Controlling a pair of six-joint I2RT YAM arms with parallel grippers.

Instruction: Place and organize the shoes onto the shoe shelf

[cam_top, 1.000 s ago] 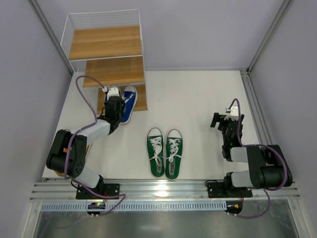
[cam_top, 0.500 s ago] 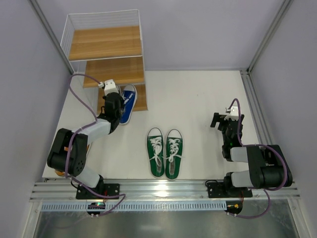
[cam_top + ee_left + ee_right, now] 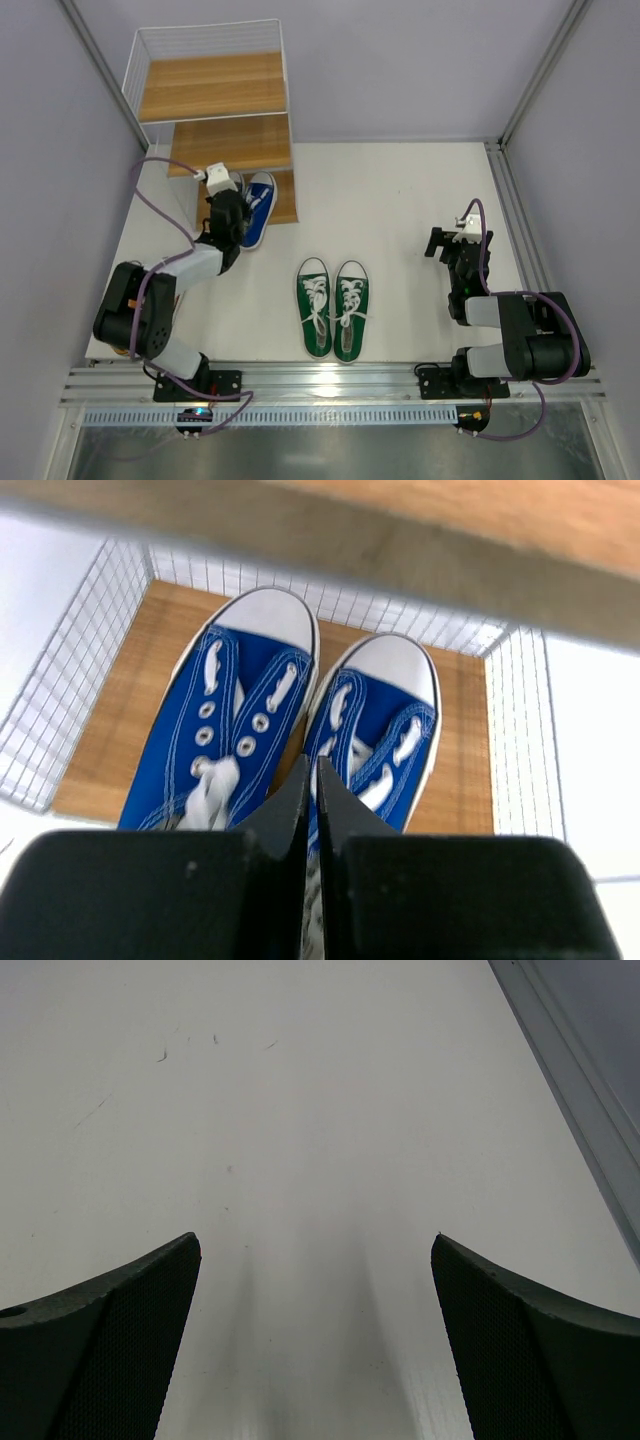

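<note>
Blue shoe — apparently on lowest tier

The left arm reached forward and to the right from its base, elbow bent, with its wrist low at the far end. The left gripper was fully closed, its two dark fingers pressed flat against each other with only a thin seam between them. The right arm sat folded back close to its base, forearm pointing away from the near edge. The right gripper pointed downward and forward, its mesh-textured fingers spread wide apart with nothing between them.
</note>
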